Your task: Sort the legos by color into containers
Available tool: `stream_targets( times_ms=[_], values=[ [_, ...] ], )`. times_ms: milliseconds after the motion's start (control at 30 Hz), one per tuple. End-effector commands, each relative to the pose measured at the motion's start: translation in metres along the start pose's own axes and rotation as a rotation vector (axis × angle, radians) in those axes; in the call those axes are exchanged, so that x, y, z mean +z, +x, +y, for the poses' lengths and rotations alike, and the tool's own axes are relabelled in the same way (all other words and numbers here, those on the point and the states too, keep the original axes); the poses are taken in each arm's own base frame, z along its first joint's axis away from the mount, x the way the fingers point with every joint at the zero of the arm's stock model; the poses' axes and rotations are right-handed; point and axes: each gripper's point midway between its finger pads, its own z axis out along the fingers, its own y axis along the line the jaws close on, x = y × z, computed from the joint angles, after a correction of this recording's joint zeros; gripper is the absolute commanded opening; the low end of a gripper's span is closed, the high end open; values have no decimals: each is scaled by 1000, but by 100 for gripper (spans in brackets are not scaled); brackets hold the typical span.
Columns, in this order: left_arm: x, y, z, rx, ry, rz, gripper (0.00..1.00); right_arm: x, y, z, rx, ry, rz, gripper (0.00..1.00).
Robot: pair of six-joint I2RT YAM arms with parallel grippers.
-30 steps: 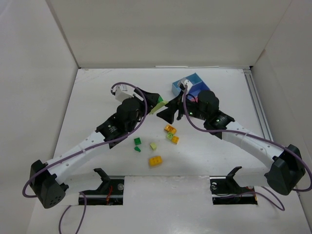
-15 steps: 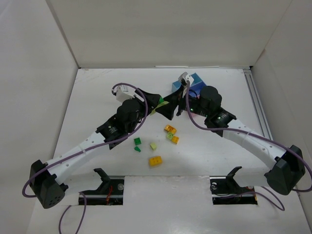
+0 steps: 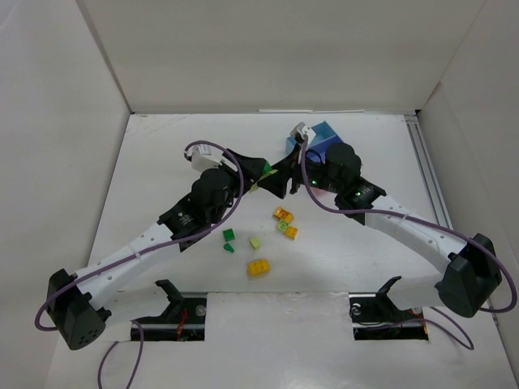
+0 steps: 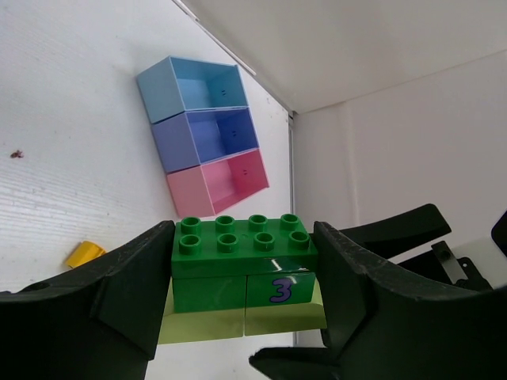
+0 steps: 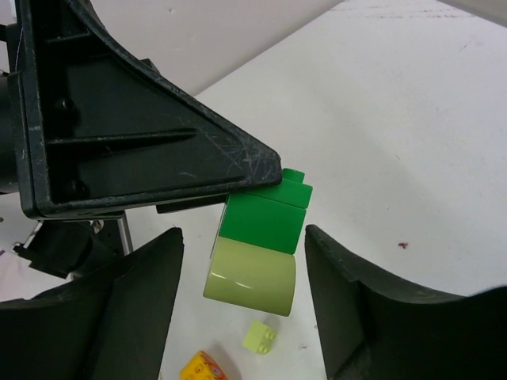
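Left wrist view: three joined open plastic trays (image 4: 176,147), light blue, dark blue and pink, all empty. Left claw (image 4: 244,261) clamps a dark green studded brick (image 4: 228,290) stacked on a pale lime brick (image 4: 238,326), at 8 o'clock of the trays. Right claw (image 5: 243,237) is spread, flanking the pair. Loose bricks (image 3: 259,267) lie on the table (image 3: 154,162) at 6 o'clock; sorting judged unstarted.

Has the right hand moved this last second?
Yes. The right hand has moved away from the orange lego toward the far wall, flanking the green lego in the left hand.

Stacked bricks (image 4: 242,273) clamped between left fingers (image 4: 119,301); right fingers (image 5: 356,301) flank them, apart. Trays (image 4: 178,142) on worktop (image 4: 63,119) beyond left fingers. Loose bricks (image 3: 258,267) on the near side of both.
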Motion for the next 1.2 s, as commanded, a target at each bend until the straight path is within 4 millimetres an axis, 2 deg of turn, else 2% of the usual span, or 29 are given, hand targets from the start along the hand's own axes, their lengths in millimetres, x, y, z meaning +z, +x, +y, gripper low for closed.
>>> stream_targets(
  times_ms=[0,33,100,367,433,467,667,733,833,900,967,1067,1167],
  values=[
    [-7,-13,-20,-43,71,-39,48,-2,-40,15,-53,-45,-97,64],
    [-7,-13,-20,-43,71,-39,48,-2,-41,15,-53,-45,-97,58],
    [-7,-15,-19,-43,67,-48,48,-2,-41,15,-53,-45,-97,55],
    [-6,-18,-13,-45,38,-71,48,-4,-39,16,-53,-45,-97,27],
    [-5,-21,-8,-39,16,-90,48,-6,-32,15,-46,-42,-86,22],
    [-5,-20,-5,-35,8,-87,48,-8,-35,17,-51,-44,-95,22],
    [-5,-30,2,-31,-41,-135,48,-25,-23,23,-50,-44,-92,18],
    [-6,-34,-2,-37,-37,-147,48,-33,-27,26,-62,-36,-102,18],
    [-6,-33,0,-31,-45,-143,48,-41,-20,28,-75,-31,-86,16],
    [-4,-32,1,-21,-46,-143,48,-43,-23,28,-89,-24,-97,15],
    [-4,-30,0,-20,-41,-133,48,-44,-16,25,-83,-16,-67,15],
    [-5,-32,-3,-13,-35,-136,48,-48,-14,11,-96,23,-55,15],
    [-5,-31,-4,3,-32,-128,50,-52,-14,11,-108,-17,-45,15]
  ],
)
